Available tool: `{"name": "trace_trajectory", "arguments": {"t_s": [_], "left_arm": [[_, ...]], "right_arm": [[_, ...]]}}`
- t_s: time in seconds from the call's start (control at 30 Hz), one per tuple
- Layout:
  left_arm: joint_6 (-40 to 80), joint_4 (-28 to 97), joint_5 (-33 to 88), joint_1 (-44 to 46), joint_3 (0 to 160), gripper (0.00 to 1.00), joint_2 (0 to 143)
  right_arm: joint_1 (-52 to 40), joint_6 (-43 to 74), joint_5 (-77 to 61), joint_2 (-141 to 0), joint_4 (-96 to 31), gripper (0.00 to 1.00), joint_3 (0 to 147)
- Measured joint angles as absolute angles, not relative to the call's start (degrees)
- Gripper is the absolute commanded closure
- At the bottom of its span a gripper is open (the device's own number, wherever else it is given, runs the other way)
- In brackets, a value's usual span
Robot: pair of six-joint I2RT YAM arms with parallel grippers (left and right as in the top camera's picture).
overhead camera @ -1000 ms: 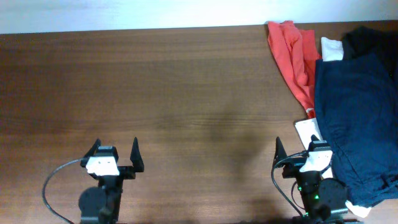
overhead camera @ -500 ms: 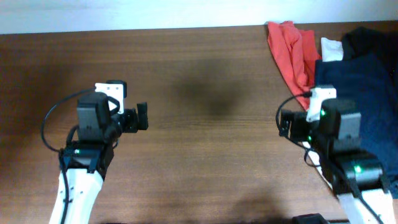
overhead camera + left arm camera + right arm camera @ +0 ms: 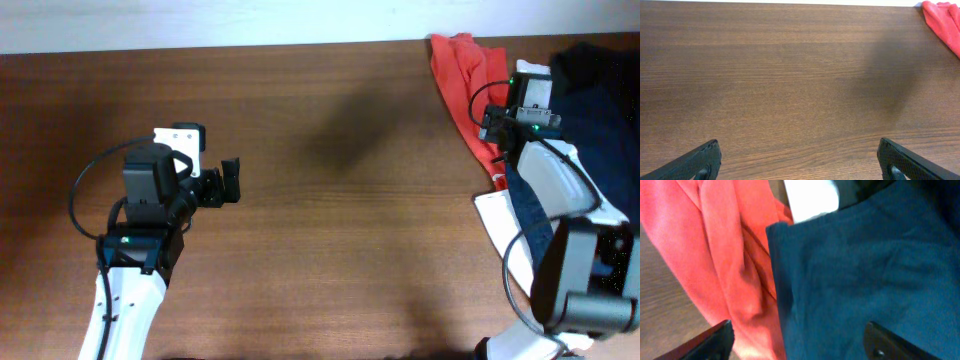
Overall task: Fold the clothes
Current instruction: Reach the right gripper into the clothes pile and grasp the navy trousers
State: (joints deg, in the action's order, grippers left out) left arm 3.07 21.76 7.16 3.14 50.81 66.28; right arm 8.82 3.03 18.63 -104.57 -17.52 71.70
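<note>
The navy-blue garment (image 3: pixel 612 135) lies at the table's right edge, partly hidden by my right arm. It fills the right half of the right wrist view (image 3: pixel 865 270), its left edge lying over the red-orange garment (image 3: pixel 720 255). My right gripper (image 3: pixel 497 128) is open and empty, hovering over that edge with one finger on each side (image 3: pixel 799 327). My left gripper (image 3: pixel 232 182) is open and empty over bare wood at the left (image 3: pixel 799 142), far from the clothes.
The red-orange garment (image 3: pixel 465 75) lies at the back right, its tip showing in the left wrist view (image 3: pixel 942 20). A black garment (image 3: pixel 585 58) and a white cloth (image 3: pixel 810 197) lie behind the navy one. A white sheet (image 3: pixel 500 215) lies near the right arm.
Both arms left their rest poses at the front edge. In the last half second the right arm swung back over the pile; the left arm barely moved.
</note>
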Motion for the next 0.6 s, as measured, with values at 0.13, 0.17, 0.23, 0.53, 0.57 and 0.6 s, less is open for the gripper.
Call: {"name": "trace_trajectory", "arguments": {"t_s": [0.13, 0.17, 0.23, 0.53, 0.57, 0.6], "left_arm": [[3.1, 21.7, 7.2, 3.1, 50.8, 0.01, 66.3], [3.1, 21.6, 7.2, 3.1, 50.8, 0.01, 66.3], [3.1, 21.6, 7.2, 3.1, 50.8, 0.01, 66.3], [3.1, 17.7, 7.1, 3.1, 50.9, 0.01, 66.3], [3.1, 17.3, 7.1, 3.1, 50.9, 0.01, 66.3], [3.1, 16.9, 7.1, 3.1, 50.9, 0.01, 66.4]], "right_arm": [[10.2, 3.0, 16.5, -111.2, -12.7, 0.64, 71.8], [10.5, 3.0, 15.6, -112.3, -11.6, 0.86, 71.8], [10.7, 3.3, 14.4, -113.2, -10.1, 0.96, 71.8], [10.9, 3.0, 4.4, -111.7, -34.3, 0.96, 92.5], [10.9, 3.0, 2.5, -111.5, -37.3, 0.96, 95.2], [10.0, 3.0, -2.4, -109.7, -42.9, 0.96, 100.2]]}}
